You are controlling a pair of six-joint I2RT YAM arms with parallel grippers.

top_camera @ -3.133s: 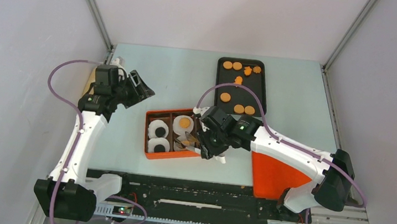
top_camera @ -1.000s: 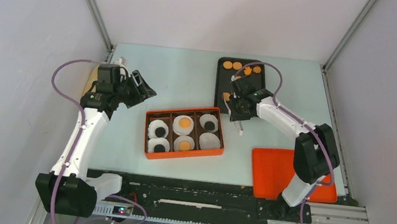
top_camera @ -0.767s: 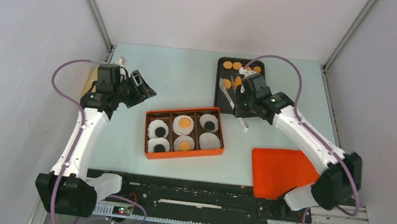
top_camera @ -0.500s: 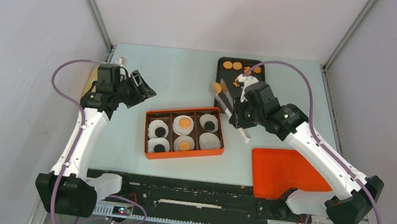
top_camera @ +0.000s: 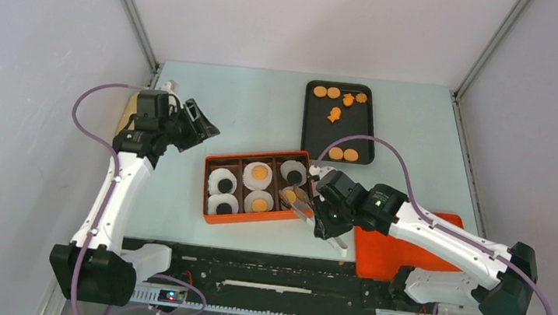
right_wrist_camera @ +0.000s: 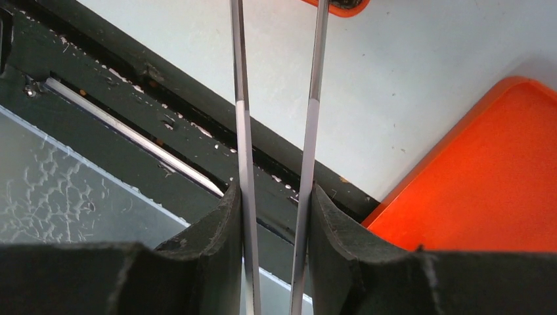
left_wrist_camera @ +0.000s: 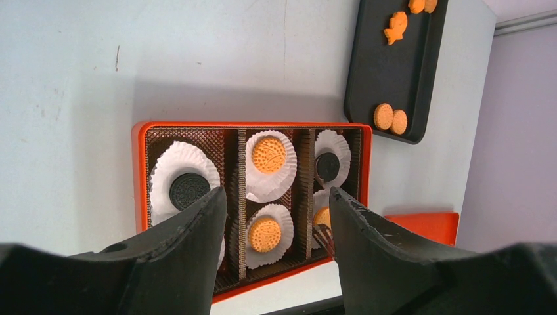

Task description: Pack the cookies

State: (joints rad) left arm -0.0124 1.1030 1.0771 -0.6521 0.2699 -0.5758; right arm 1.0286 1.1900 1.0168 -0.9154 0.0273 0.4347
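A: what's changed?
B: right gripper [top_camera: 329,210], clamped on the tweezers [right_wrist_camera: 238,98], has swung from the black tray [top_camera: 357,130] back to the orange box [top_camera: 205,189]. Tips are at the near-right compartment with an orange cookie [left_wrist_camera: 321,216] there; can't tell if it's released
A: box full then?
B: looks like the sixth slot, yes. Seven cookies [top_camera: 336,153] remain on the tray, far right. Left gripper [top_camera: 200,120] hangs spread wide at far left, holding nothing
A: surroundings?
B: pale table [top_camera: 250,107], orange lid [top_camera: 378,262] near right, plain grey walls [top_camera: 314,20]

Cookies [top_camera: 259,173] — orange, black — flat in box [top_camera: 205,189], tray [top_camera: 325,135]
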